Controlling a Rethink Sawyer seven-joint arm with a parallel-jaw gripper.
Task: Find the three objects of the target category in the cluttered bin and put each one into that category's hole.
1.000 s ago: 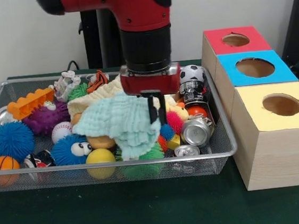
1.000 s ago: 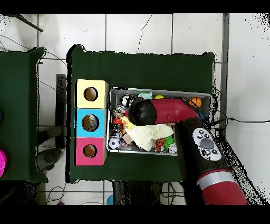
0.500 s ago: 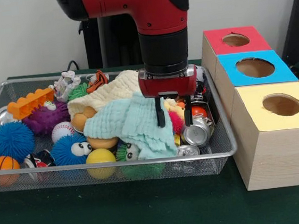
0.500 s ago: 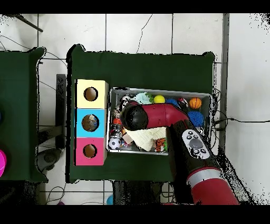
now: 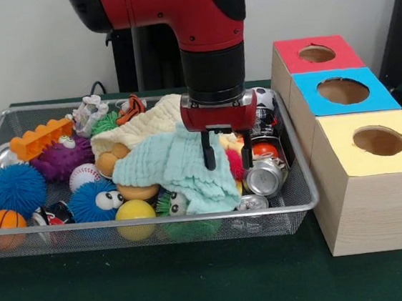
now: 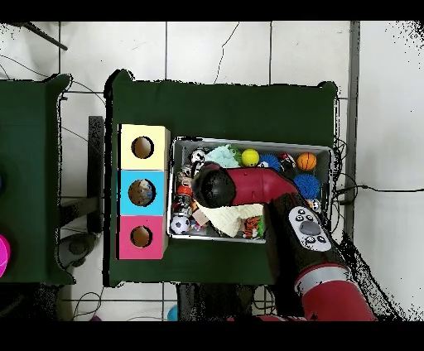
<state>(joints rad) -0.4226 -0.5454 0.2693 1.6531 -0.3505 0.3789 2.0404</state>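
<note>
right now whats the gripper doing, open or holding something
Gripper: open, holding nothing, its two fingers apart above the mint green cloth and the cans in the wire bin.

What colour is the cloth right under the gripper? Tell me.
Pale mint green; the cloth shows best in the front view, below the gripper.

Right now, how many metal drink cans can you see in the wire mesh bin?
At least 4: a silver can lying by the bin's right wall, another can at the front right corner, a third can at far left, a black can by the soccer ball. Cloths may hide more.
</note>
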